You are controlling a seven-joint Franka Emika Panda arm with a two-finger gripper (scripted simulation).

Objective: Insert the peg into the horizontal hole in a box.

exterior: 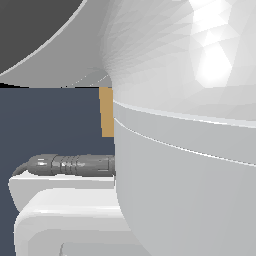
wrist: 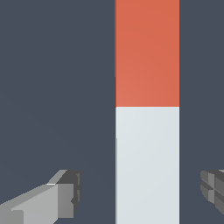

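Observation:
In the wrist view the peg point(wrist: 147, 109) lies on the dark floor, orange-red over one stretch and white over the other. My gripper point(wrist: 140, 194) is open above it, one finger point(wrist: 52, 201) on each side of the white section, both apart from the peg. In the exterior view only a narrow tan strip of the box point(exterior: 106, 111) shows behind the arm. The hole is hidden. The gripper and the peg are hidden in the exterior view.
The robot's white arm body point(exterior: 185, 150) fills most of the exterior view, with a grey cable plug point(exterior: 70, 165) at its side. Dark floor point(wrist: 52, 87) surrounds the peg.

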